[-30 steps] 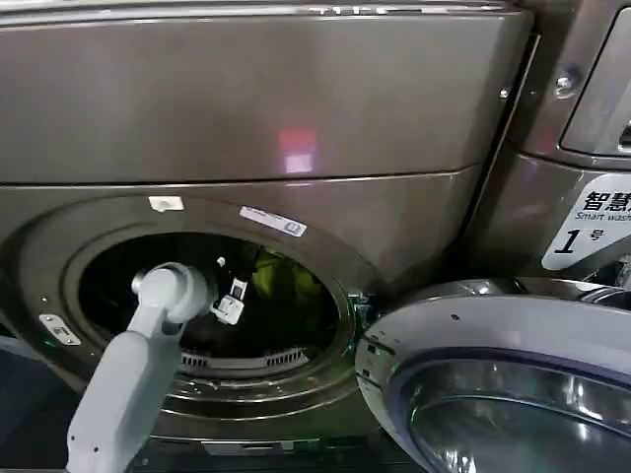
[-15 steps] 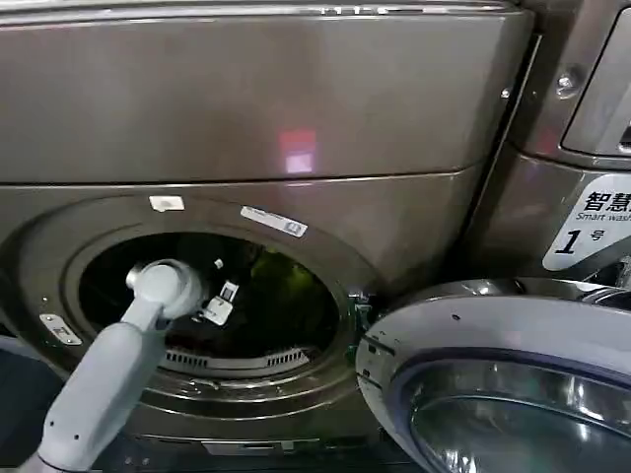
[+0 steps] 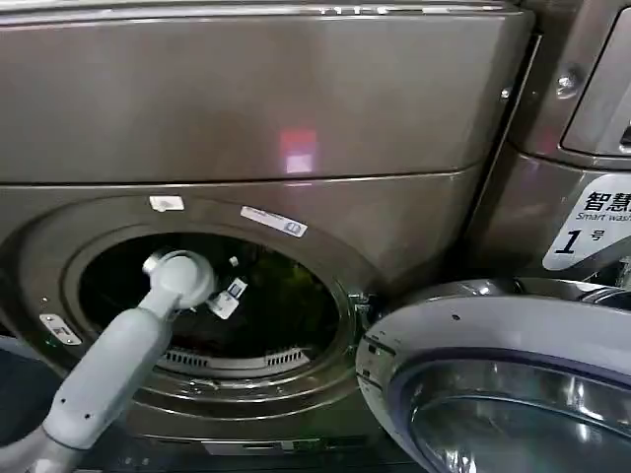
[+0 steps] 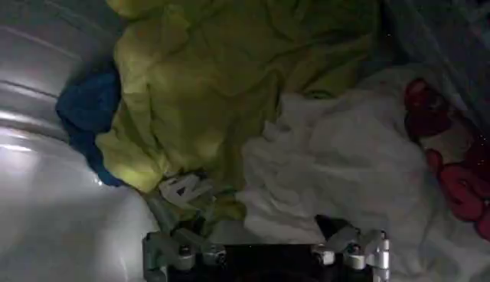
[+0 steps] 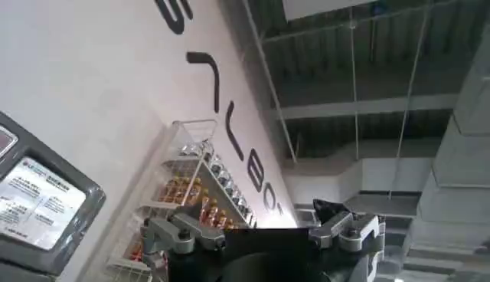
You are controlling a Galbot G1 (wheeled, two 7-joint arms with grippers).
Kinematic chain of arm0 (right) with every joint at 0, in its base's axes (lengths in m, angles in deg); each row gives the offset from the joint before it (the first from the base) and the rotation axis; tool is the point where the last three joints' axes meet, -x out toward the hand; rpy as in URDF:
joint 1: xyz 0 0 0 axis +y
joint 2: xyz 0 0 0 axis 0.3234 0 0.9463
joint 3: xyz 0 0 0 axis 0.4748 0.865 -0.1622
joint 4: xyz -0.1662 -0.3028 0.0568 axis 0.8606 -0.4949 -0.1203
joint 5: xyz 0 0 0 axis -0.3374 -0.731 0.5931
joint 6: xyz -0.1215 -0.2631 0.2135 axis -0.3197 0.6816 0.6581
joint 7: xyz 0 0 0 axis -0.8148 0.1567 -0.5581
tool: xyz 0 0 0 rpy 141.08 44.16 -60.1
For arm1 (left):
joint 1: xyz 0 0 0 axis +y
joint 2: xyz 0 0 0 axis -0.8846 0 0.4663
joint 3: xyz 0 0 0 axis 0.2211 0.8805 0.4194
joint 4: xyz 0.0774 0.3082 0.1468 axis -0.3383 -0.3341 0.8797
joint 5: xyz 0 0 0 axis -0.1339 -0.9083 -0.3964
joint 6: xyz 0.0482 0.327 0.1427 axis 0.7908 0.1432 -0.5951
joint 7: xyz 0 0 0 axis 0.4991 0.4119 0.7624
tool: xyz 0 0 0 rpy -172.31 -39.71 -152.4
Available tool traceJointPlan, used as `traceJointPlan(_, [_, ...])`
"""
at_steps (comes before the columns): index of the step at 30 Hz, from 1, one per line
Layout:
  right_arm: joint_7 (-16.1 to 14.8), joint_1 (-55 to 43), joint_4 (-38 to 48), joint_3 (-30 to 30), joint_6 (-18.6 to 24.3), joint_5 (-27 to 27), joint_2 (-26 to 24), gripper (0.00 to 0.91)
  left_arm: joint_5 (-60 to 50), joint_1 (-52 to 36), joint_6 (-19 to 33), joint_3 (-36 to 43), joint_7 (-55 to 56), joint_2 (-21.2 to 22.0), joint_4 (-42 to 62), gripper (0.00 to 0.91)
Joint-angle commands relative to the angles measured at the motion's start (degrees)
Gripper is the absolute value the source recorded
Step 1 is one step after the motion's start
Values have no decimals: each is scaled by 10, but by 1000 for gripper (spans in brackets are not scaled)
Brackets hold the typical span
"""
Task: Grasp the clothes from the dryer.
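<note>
My left gripper, jaws spread wide and empty, hangs inside the dryer over the clothes heaped against the drum wall; I risk pinching only a loose fold that slips free

The dryer is sitting there bronze-grey with its round port wide open and the grey-rimmed glass door hanging open off to the right. Inside, the clothes are lying in a crumpled heap against the drum wall: a lime-green piece is spreading over the top, a dark blue one is peeking out beside it, and a white one with a red patch is lying next to the green.
</note>
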Motion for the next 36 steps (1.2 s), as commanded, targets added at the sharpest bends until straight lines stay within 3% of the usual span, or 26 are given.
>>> traceJointPlan(1, [0, 1, -1, 1, 0, 0, 1, 907, -17, 19, 2, -3, -1, -9, -1, 907])
traceJointPlan(10, [1, -3, -6, 8, -1, 0, 1, 907, 65, 45, -8, -3, -2, -44, -38, 907])
traceJointPlan(16, [0, -5, -11, 13, -1, 0, 5, 907, 61, 61, -11, -13, -2, -63, -40, 907])
traceJointPlan(34, [0, 0, -17, 14, 1, 3, 8, 907, 15, 82, -25, -55, 0, -58, 20, 907])
traceJointPlan(36, [0, 1, -17, 13, 1, 4, 7, 907, 17, 83, -29, -57, 0, -57, 20, 842])
